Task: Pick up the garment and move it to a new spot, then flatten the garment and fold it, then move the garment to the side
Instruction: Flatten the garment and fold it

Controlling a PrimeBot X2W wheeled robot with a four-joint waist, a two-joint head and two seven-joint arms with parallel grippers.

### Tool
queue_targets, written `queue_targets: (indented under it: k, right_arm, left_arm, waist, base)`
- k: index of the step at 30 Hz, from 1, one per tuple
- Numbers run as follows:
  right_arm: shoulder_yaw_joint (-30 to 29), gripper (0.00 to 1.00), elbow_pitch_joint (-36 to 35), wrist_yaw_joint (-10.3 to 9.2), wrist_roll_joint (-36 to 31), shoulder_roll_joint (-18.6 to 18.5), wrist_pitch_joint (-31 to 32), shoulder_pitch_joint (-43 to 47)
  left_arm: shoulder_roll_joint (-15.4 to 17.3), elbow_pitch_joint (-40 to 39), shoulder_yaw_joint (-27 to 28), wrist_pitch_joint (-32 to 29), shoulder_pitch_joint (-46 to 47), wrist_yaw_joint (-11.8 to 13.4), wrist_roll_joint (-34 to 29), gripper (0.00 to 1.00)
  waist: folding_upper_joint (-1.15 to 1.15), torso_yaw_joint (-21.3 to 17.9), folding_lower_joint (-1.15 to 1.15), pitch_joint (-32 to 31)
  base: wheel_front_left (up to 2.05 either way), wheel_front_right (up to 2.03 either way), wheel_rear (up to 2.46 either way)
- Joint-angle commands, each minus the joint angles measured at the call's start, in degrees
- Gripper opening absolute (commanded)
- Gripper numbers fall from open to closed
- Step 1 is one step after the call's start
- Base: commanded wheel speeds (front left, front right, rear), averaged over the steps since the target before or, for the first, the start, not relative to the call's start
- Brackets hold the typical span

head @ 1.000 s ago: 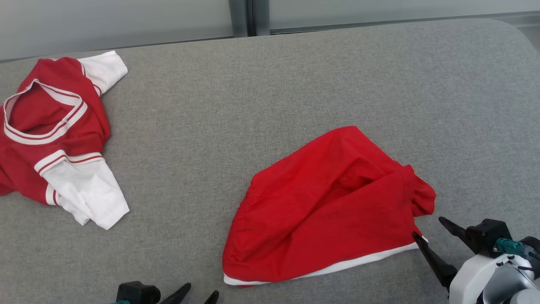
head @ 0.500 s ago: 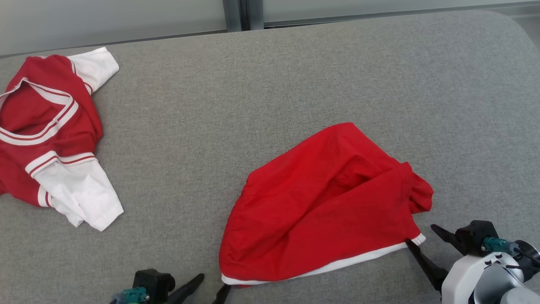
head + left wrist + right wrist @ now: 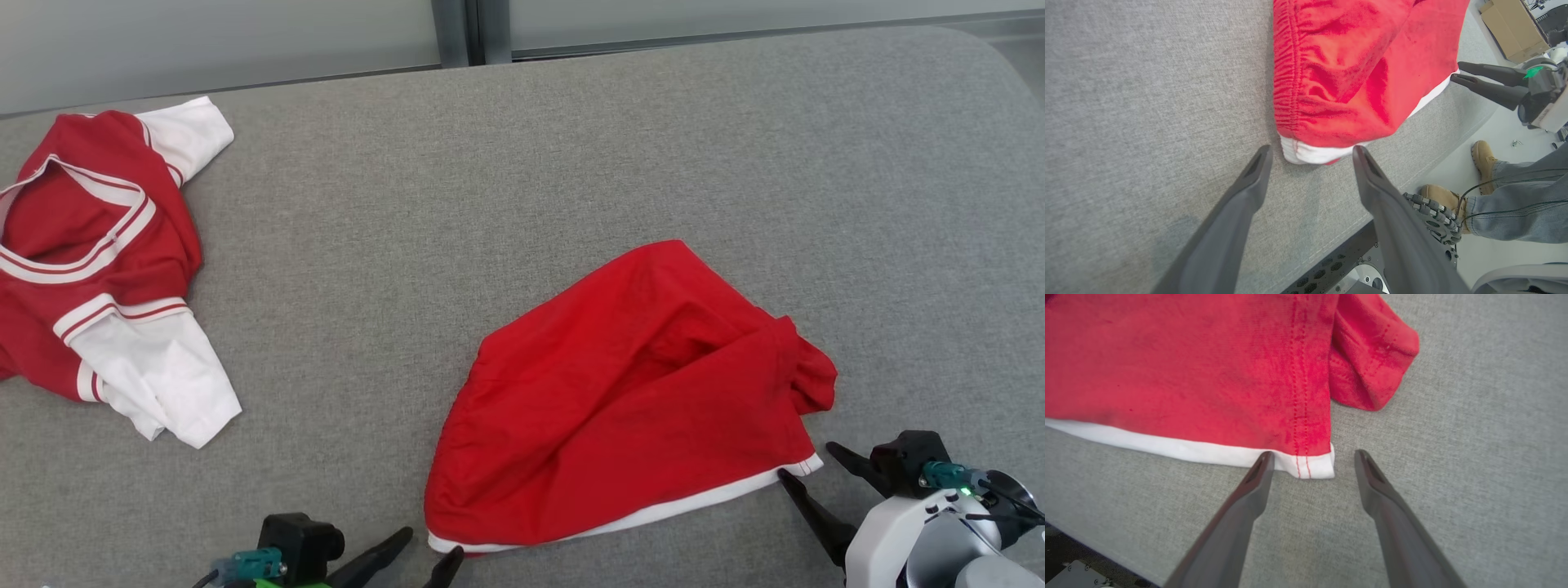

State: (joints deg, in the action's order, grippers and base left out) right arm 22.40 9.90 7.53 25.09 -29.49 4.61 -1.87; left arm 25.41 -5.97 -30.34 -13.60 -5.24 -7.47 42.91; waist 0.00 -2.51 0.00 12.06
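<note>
Red shorts with a white hem lie crumpled on the grey fabric-covered table, toward its near right part. The left pincer is released, its fingertips either side of the hem's near left corner. The right pincer, also released, brackets the hem's right corner. A red-and-white jersey lies well apart at the far left.

One pair of red shorts, one red-and-white jersey.
</note>
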Motion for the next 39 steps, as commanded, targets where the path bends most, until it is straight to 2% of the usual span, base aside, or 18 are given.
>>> queue_targets:
  k: [1, 9, 20, 24, 25, 27, 28, 29, 30, 31, 32, 33, 39]
  right_arm:
    - [0.24, 1.0, 0.41, -0.09, 0.44, 0.12, -0.38, -0.88]
    - [2.31, 1.0, 2.9, -0.09, 1.37, 0.42, -0.88, -3.05]
    - [5.6, 1.0, 5.62, -0.09, 2.59, 1.21, -1.65, -6.0]
    - [6.28, 1.0, 6.24, -0.09, 3.07, 1.02, -2.08, -6.51]
    - [6.45, 1.0, 6.34, -0.09, 3.1, 0.99, -2.15, -6.62]
    - [6.82, 1.0, 6.5, -0.08, 3.25, 0.93, -2.35, -6.76]
    - [7.0, 0.9, 6.57, -0.08, 3.42, 0.92, -2.36, -6.81]
    - [7.21, 0.68, 6.61, -0.08, 3.59, 0.89, -2.38, -6.9]
    - [7.21, 0.68, 6.61, -0.08, 3.59, 0.89, -2.38, -6.9]
    - [7.53, 0.31, 6.65, -0.09, 3.84, 0.76, -2.5, -7.13]
    - [7.67, 0.13, 6.6, -0.09, 4.04, 0.7, -2.64, -7.28]
    - [7.81, 0.0, 6.44, -0.09, 4.24, 0.69, -2.73, -7.38]
    - [8.1, 0.0, 3.4, -0.09, 6.2, -0.08, -3.87, -7.08]
  left_arm:
    - [0.23, 0.07, -0.21, -0.23, 0.92, -0.01, 0.17, 1.0]
    - [-1.91, 3.91, -2.0, 1.44, 3.55, -0.01, 2.34, 1.0]
    - [-1.54, 7.03, -4.49, 2.68, 5.22, -0.02, 3.33, 0.99]
    - [-1.55, 7.57, -4.99, 3.39, 5.74, -0.02, 3.74, 0.89]
    - [-1.64, 7.72, -5.09, 3.7, 5.87, -0.02, 3.79, 0.82]
    - [-1.81, 8.08, -5.34, 4.03, 5.98, -0.02, 3.84, 0.52]
    - [-1.89, 8.26, -5.51, 4.19, 6.01, -0.02, 3.9, 0.45]
    - [-1.94, 8.47, -5.64, 4.32, 6.04, -0.02, 3.98, 0.38]
    - [-1.94, 8.47, -5.64, 4.32, 6.04, -0.02, 3.98, 0.38]
    - [-2.11, 8.7, -5.96, 4.65, 6.11, -0.02, 4.14, 0.0]
    - [-2.21, 8.74, -6.18, 4.79, 6.2, -0.02, 4.34, 0.0]
    - [-2.23, 8.78, -6.44, 4.95, 6.3, -0.02, 4.47, 0.0]
    - [-1.41, 7.68, -7.41, 5.76, 6.96, -0.01, 4.84, 0.0]
  waist:
    - [0.0, -0.04, 0.0, -0.01]
    - [0.0, -0.76, 0.0, -0.04]
    - [0.0, -1.11, 0.0, 0.25]
    - [0.0, -0.97, 0.0, 0.2]
    - [0.0, -0.96, 0.0, 0.15]
    - [0.0, -0.97, 0.0, 0.06]
    - [0.0, -0.99, 0.0, 0.01]
    - [0.0, -1.05, 0.0, -0.05]
    - [0.0, -1.05, 0.0, -0.05]
    - [0.0, -1.17, 0.0, -0.1]
    - [0.0, -1.22, 0.0, -0.08]
    - [0.0, -1.26, 0.0, -0.07]
    - [0.0, -1.54, 0.0, 0.06]
  base:
    - [0.0, 0.0, 0.0]
    - [0.0, 0.0, 0.0]
    - [0.0, 0.0, 0.0]
    - [0.0, 0.0, 0.0]
    - [0.0, 0.0, 0.0]
    - [0.0, 0.0, 0.0]
    - [0.0, 0.0, 0.0]
    - [0.0, 0.0, 0.0]
    - [0.0, 0.0, 0.0]
    - [0.0, 0.0, 0.0]
    - [0.0, 0.0, 0.0]
    - [0.0, 0.0, 0.0]
    - [0.0, 0.0, 0.0]
